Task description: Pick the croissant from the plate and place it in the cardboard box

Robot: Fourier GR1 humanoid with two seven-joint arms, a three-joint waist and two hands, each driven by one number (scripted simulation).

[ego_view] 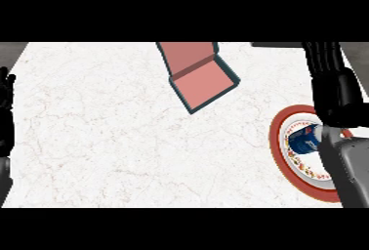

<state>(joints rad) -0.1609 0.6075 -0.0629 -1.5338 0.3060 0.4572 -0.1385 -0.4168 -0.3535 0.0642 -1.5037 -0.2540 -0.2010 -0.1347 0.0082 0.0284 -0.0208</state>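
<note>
The right hand (333,83) reaches over the plate (279,146) at 3 o'clock, its fingers straight and holding nothing. No croissant is visible; a blue object (302,140) lies on the plate. The box (202,78) is at 12 o'clock. The left hand (6,93) rests open at 9 o'clock.

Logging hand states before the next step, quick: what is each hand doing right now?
Left hand: open, resting at the left edge, holding nothing.
Right hand: open, fingers straight, extended past the plate, holding nothing.
</note>
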